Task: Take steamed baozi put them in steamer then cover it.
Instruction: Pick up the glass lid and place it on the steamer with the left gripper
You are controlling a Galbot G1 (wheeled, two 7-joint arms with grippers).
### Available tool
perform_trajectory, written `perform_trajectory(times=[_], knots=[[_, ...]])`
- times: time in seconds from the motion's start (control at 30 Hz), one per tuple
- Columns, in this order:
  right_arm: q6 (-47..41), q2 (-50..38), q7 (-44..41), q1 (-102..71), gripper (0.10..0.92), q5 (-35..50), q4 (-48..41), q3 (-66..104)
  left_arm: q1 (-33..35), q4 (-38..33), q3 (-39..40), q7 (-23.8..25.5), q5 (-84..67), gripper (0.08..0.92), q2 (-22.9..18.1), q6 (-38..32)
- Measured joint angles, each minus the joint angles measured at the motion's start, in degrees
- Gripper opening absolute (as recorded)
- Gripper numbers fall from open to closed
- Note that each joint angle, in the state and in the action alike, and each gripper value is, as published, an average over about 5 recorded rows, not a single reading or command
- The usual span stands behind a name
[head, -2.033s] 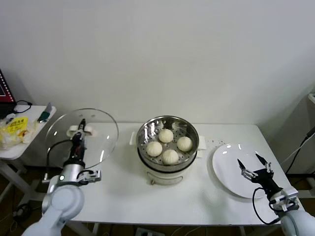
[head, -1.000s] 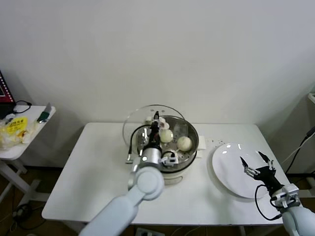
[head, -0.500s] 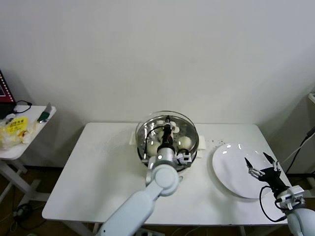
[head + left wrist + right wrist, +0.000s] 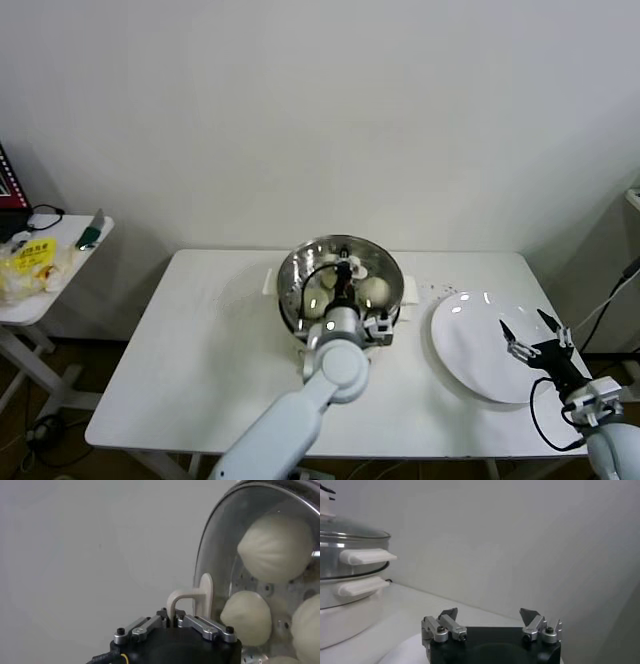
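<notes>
- White rectangular table [image 4: 190,370] before a plain pale wall [image 4: 320,110]; a small white side table [image 4: 30,295] with a yellow packet [image 4: 30,258] stands at 9 o'clock.
- Round shiny stainless-steel steamer [image 4: 292,300] on a cream-white pot base sits at the table's centre, toward 12 o'clock.
- Round clear glass cover [image 4: 375,262] with metal rim rests on the steamer; smooth cream-white steamed baozi [image 4: 276,548] show beneath the glass.
- Left gripper [image 4: 344,268], clenched on the cover's cream handle [image 4: 192,596], is above the steamer.
- Flat white plate [image 4: 465,350] lies at 3 o'clock; the right gripper [image 4: 534,335], fingers spread and holding nothing, hovers over it.
</notes>
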Motion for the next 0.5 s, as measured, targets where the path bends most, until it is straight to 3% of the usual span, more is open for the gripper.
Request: perform_trajectory(times=[0.5], knots=[[0.02,-0.09,-0.70,-0.06,0.823,-0.24,-0.04,0.23,0.52,1.28,-0.69,-2.15,-0.97,0.155,-0.50,-0.03]])
